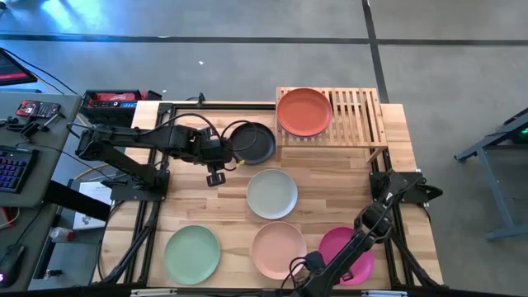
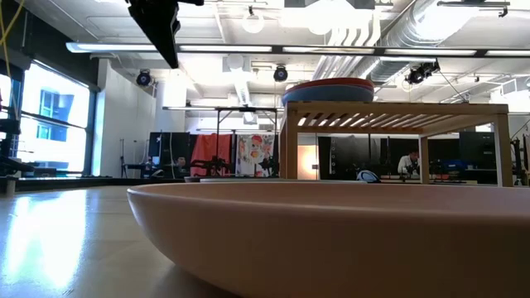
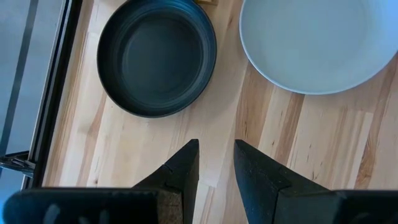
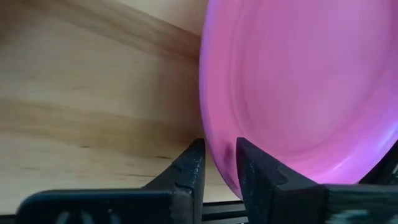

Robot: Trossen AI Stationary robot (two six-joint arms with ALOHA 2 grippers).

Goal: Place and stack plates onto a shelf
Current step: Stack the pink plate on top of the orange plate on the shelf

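partly, the right end effector (image 4: 217, 163) hides the magenta plate (image 4: 298, 87) rim.

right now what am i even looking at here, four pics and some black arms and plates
Two robot arms work at a wooden table, each ending in a two-finger pincer. One picture looks straight down, one sits at table height, and two come from cameras on the wrists. The left pincer hovers open near the black plate, holding nothing. The right pincer straddles the magenta plate's rim. Off-white, mint green and peach-pink plates lie loose. The shelf already carries a rust-orange plate stacked on others.
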